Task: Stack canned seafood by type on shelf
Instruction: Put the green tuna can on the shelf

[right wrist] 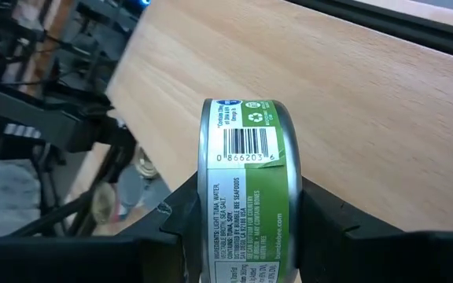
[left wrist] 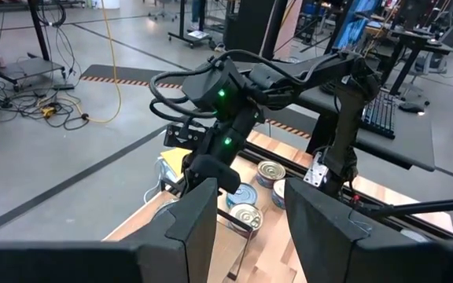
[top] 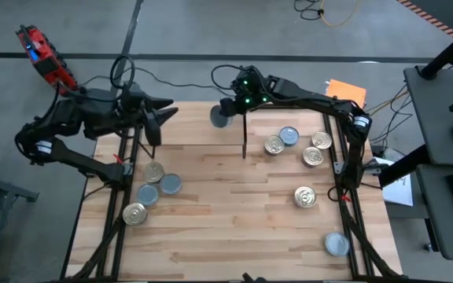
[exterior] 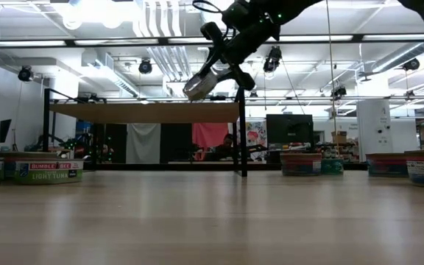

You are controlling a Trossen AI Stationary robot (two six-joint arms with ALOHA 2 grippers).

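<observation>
Right wrist view: held tin (right wrist: 246, 196) shows green label, barcode.

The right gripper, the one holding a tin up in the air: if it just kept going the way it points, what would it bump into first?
Most likely the shelf. The right gripper is shut on a tin, and its wrist view shows the light-wood board filling the space directly ahead. Depth is hard to judge there.
</observation>
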